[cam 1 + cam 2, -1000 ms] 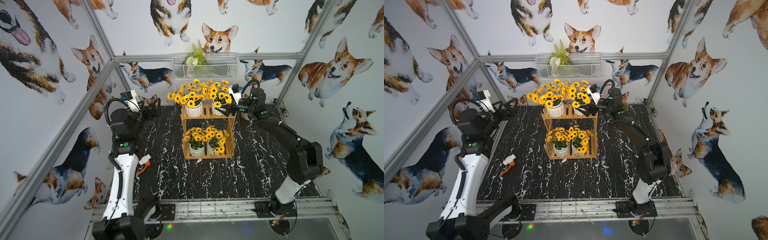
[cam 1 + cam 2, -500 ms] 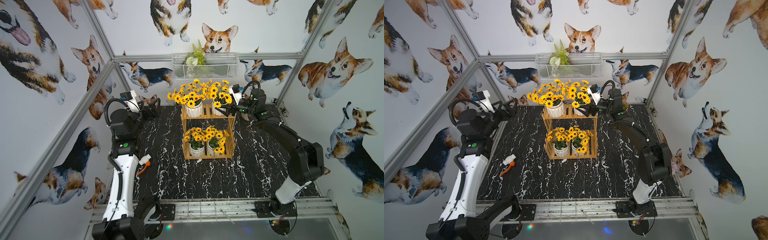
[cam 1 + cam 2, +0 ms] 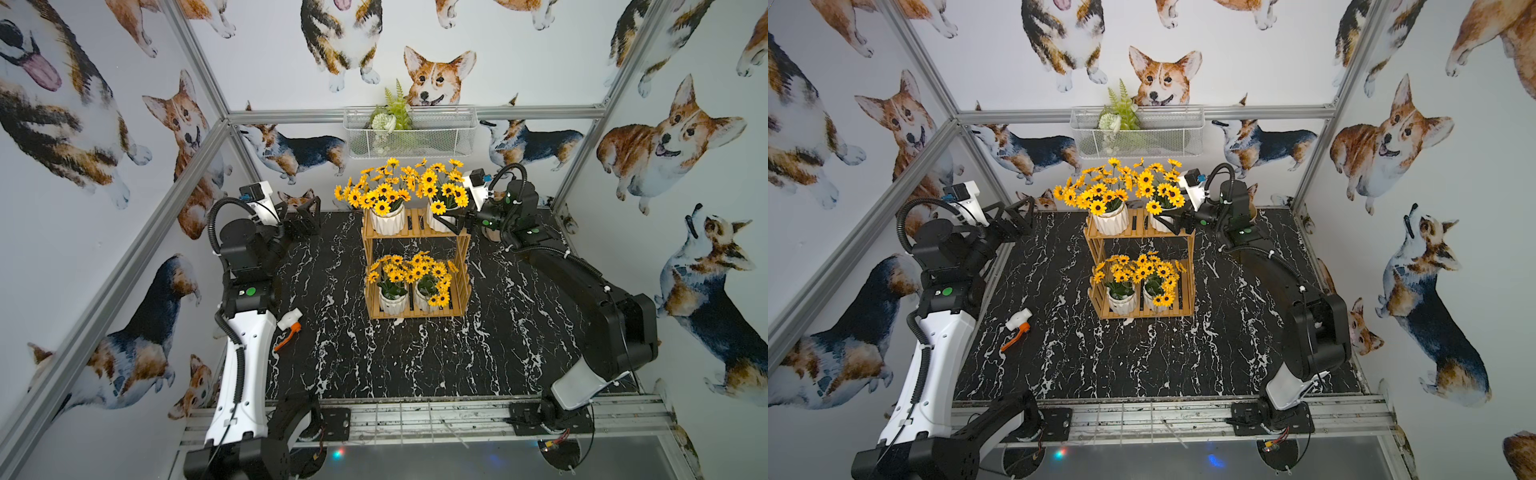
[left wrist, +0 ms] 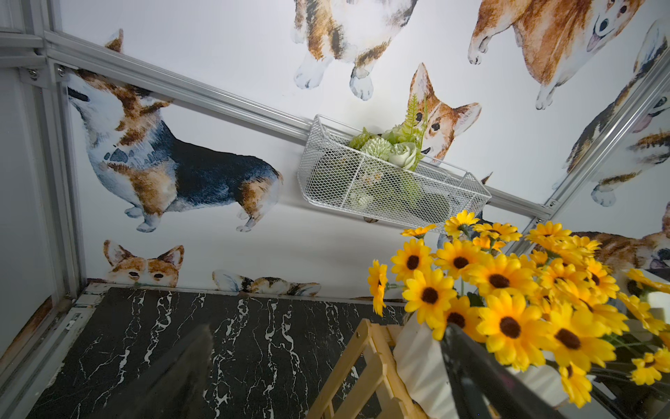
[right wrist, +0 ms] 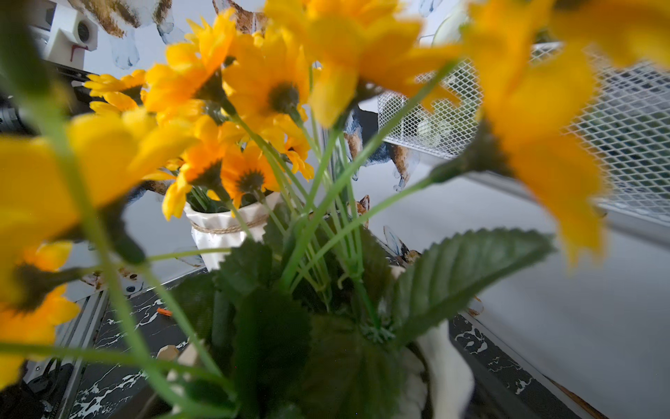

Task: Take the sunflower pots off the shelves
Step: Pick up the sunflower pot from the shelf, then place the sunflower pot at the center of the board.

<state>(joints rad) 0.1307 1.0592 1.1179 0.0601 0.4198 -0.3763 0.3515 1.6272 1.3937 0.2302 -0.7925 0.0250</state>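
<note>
On the desk the shelves carried all four sunflower pots, two per tier. The upper right pot stood upright, directly ahead of my right jaws. These were spread wide to either side of it, whether touching I couldn't tell. The left jaws, also wide and empty, hung well apart.

In both top views we see the shelves from high in front. Our wrist cameras look up from close beside them.
</note>
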